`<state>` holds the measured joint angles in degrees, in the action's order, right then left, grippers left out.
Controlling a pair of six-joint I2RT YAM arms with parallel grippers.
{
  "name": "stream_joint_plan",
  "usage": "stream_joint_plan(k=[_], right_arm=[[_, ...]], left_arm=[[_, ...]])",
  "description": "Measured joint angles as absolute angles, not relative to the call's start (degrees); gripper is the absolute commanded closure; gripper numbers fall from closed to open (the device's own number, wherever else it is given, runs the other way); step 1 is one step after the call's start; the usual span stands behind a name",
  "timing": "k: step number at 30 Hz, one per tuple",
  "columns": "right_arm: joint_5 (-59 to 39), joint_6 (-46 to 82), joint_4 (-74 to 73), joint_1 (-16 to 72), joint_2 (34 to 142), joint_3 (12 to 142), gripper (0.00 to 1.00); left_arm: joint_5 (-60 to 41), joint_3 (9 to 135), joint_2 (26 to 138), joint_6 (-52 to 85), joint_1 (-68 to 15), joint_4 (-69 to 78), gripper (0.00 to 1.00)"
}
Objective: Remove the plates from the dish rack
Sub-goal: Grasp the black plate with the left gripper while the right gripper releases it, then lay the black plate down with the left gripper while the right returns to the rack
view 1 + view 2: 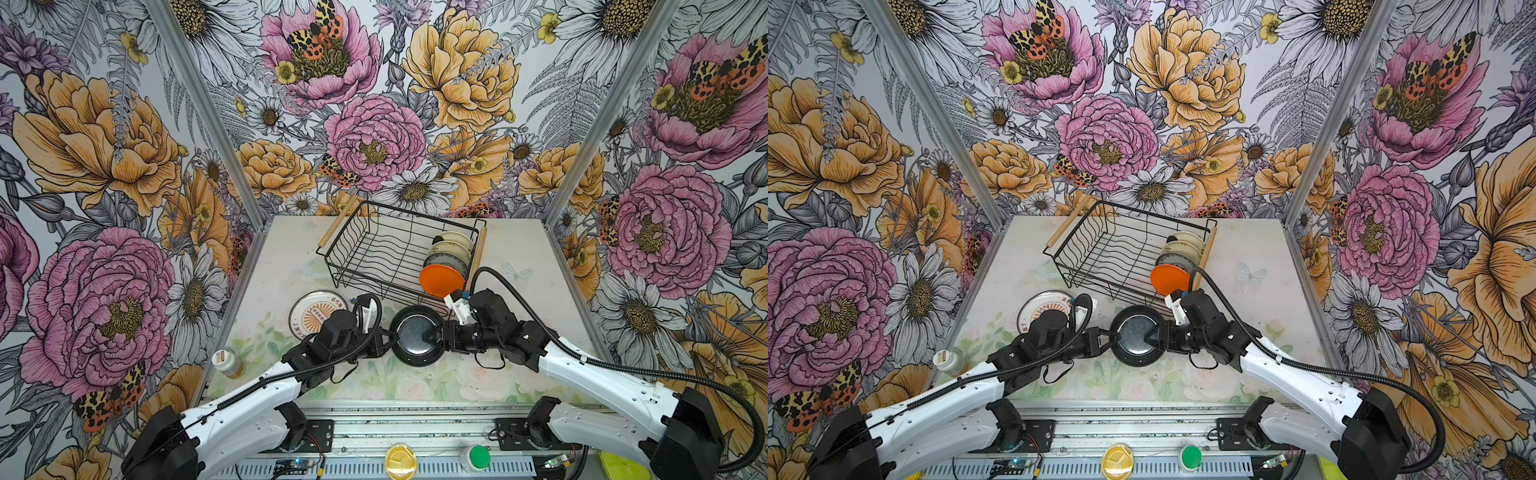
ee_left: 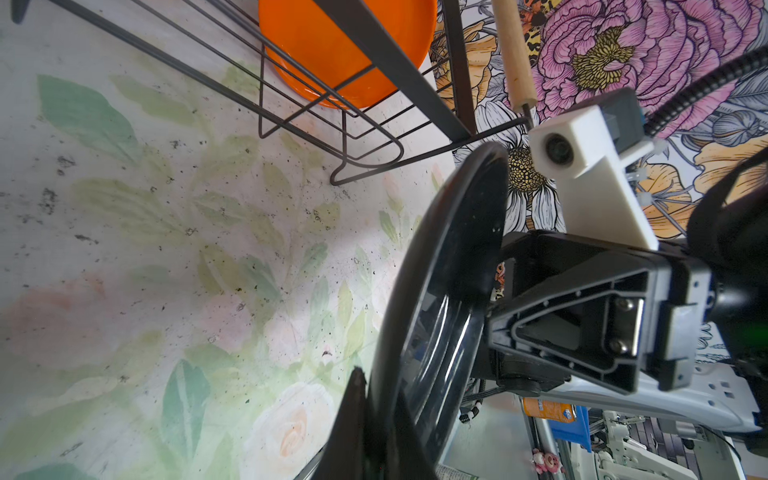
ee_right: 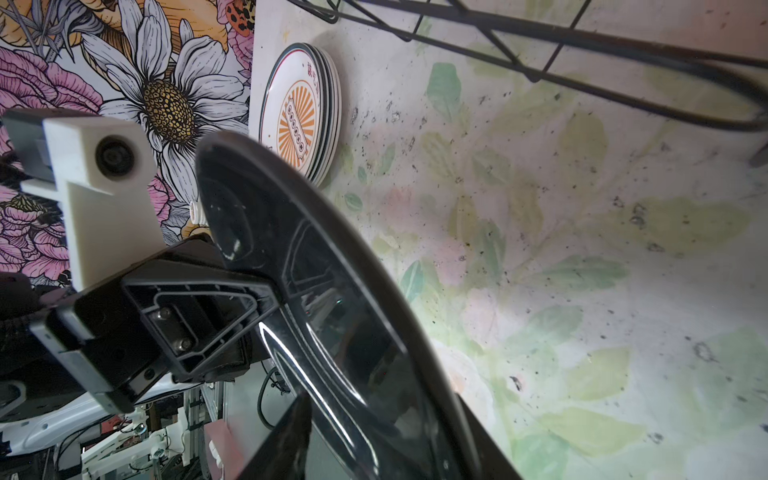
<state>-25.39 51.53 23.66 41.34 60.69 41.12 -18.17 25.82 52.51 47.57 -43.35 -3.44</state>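
- Dish rack (image 1: 374,249) (image 1: 1104,249): a black wire basket with a wooden rod handle (image 1: 337,226) at each end, standing on the floral table (image 1: 519,291). All places below are given from it.
- Plates in the rack: an orange plate (image 1: 441,281) (image 1: 1170,279) (image 2: 332,54) stands on edge at the rack's right end, nearest the robot. Several pale plates (image 1: 454,240) stand in a row just behind it. The rest of the rack holds nothing.
- Black plate (image 1: 411,336) (image 1: 1133,338) (image 2: 453,257) (image 3: 316,266): outside the rack, just in front of its near right corner. In both wrist views it is clear of the tabletop, held between the two arms.
- Left gripper (image 1: 390,334) (image 1: 1108,336) (image 2: 374,436): in front of the rack, its jaws clamped together on the black plate's left rim.
- Right gripper (image 1: 436,332) (image 1: 1152,334) (image 3: 386,449): in front of the rack's right end, with a finger on either side of the black plate's right rim. The jaws stand slack, not pressing on the rim.
- Stacked plates (image 1: 318,311) (image 1: 1044,305) (image 3: 297,112): a flat pile on the table just in front of the rack's left end. The top one is white with a dark rim and an orange sunburst motif.
- Small bottle (image 1: 226,363): well apart from the rack, at the table's near left edge.
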Motion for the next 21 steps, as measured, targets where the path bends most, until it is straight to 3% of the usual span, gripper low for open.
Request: stream_joint_plan(k=[13,21], right_arm=[[-24.8,40.5,32.3,38.8,60.5,51.3,0.33],[-18.3,31.0,38.7,34.3,64.5,66.8,0.26]], left_arm=[[-23.2,24.5,37.7,48.2,-27.3,-18.5,1.0],[-24.5,22.2,35.9,51.2,-21.5,-26.0,1.0]])
